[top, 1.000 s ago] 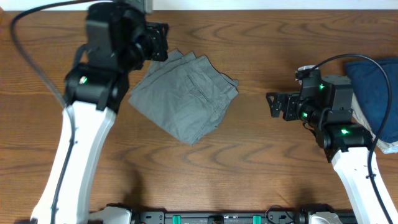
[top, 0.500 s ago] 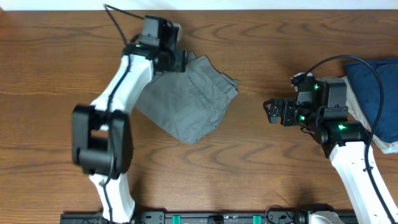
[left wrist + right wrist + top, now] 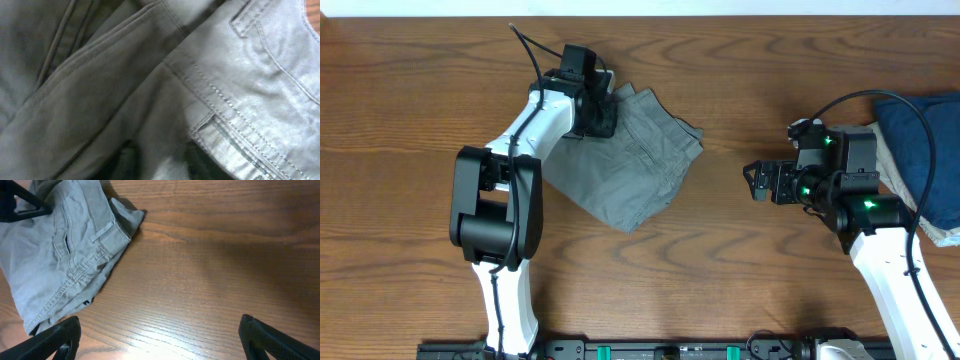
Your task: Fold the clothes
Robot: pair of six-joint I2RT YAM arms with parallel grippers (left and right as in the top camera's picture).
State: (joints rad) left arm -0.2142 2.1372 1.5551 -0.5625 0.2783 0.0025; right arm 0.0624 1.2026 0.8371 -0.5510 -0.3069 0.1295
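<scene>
Grey shorts (image 3: 620, 155) lie folded in a rough diamond on the wooden table, left of centre. My left gripper (image 3: 595, 105) is down on their back left edge. In the left wrist view the grey cloth (image 3: 150, 75) fills the frame, and a fold of it sits between the two dark fingertips (image 3: 125, 162) at the bottom. My right gripper (image 3: 755, 180) is open and empty over bare wood, right of the shorts. In the right wrist view (image 3: 160, 340) its fingers stand wide apart and the shorts (image 3: 60, 265) lie at the upper left.
A dark blue garment (image 3: 920, 130) lies at the table's right edge on top of a pale one (image 3: 945, 235), just behind my right arm. Bare wood (image 3: 740, 260) separates the shorts from the right gripper.
My left arm has come down from high over the table's left side and reached to the shorts' back edge, where it is now closing on the cloth. My right gripper has shifted slightly toward me.
</scene>
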